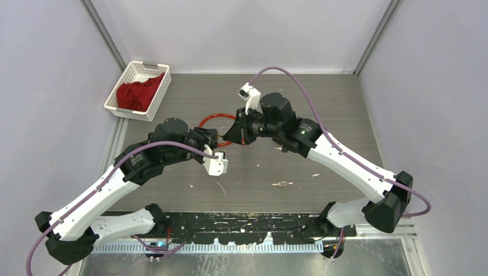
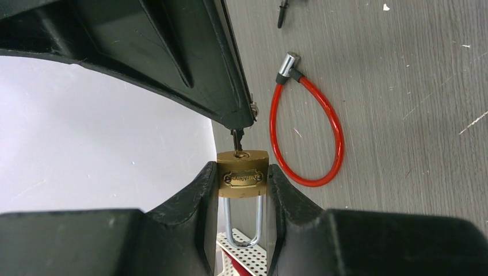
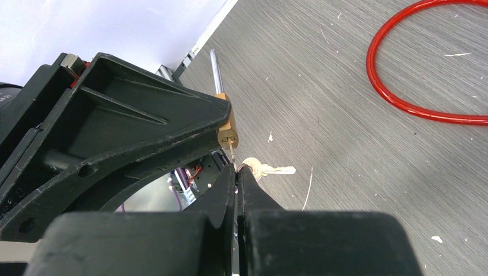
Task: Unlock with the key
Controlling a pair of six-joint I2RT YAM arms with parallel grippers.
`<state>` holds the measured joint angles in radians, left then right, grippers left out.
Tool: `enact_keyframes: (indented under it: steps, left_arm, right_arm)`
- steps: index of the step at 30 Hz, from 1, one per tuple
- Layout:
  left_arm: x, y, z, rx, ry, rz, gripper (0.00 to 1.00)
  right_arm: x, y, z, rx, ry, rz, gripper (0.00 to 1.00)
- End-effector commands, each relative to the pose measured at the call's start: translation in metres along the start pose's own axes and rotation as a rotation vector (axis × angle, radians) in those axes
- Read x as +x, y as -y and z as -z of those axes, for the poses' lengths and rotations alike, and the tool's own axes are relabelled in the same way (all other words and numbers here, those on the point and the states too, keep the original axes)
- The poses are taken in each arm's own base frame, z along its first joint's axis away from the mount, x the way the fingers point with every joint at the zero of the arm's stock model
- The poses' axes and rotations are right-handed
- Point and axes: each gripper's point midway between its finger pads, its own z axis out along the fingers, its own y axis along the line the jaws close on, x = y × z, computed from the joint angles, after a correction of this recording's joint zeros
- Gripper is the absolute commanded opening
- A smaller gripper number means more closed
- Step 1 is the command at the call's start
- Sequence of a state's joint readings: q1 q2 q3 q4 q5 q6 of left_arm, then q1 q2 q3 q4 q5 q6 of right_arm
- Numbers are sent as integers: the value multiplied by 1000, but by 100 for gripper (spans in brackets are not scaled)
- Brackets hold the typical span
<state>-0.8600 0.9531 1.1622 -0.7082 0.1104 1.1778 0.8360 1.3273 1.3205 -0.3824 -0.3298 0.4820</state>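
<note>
1. Over the worktop [image 1: 345,115] middle, I see left pincer [image 1: 220,140] and right pincer [image 1: 237,131] meeting above a red cable [image 1: 207,118].
2. Left wrist: left pincer clamps the brass padlock [image 2: 244,172], key [image 2: 236,140] in its keyway.
3. Right wrist: right pincer is pinched tight on that key.

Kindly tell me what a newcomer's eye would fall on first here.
Mid-table, the left end effector grips a brass padlock while the right end effector holds a key at its keyhole. A red cable loop lies just beyond, and a white basket of red cloth sits far left.
</note>
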Motion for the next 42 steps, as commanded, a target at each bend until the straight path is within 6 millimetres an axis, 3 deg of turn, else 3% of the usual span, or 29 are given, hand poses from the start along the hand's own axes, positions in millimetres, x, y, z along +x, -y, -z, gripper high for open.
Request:
enact_keyframes:
  steps: [1, 21, 42]
  left_arm:
    - [-20, -26, 16, -85, 78, -1, 0]
    - [-10, -32, 3, -82, 16, -28, 0]
    - [-35, -27, 7, -83, 122, -196, 0]
  right_arm:
    - [-26, -14, 2, -31, 91, 24, 1]
    - [-25, -16, -9, 30, 118, -16, 1]
    - [-26, -28, -22, -19, 136, -96, 1]
